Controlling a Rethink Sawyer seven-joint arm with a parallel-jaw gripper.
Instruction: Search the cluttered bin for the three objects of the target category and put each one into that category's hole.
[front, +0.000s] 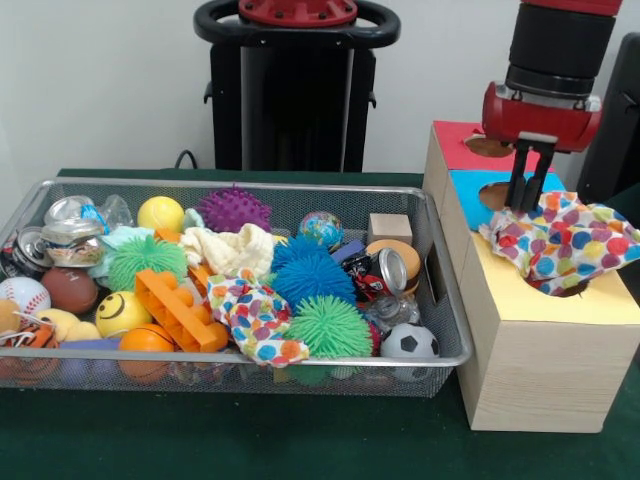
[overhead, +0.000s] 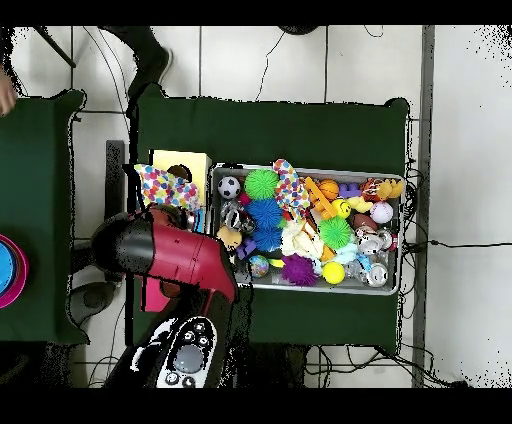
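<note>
The wire mesh bin is full of toys; it also shows in the overhead view. One spotted cloth lies among them near the bin's front middle, and shows from above. A second spotted cloth is spread on the wooden box over the yellow-surrounded hole; only a dark sliver of the hole shows. It also shows from above. My gripper hangs just above that cloth's upper left edge. I cannot tell whether it touches the cloth. I see no third spotted cloth.
The box stands right of the bin, with the blue-surrounded hole and the red-surrounded hole behind the yellow one. In the bin lie a plain cream cloth, spiky balls, an orange block, cans and a small soccer ball.
</note>
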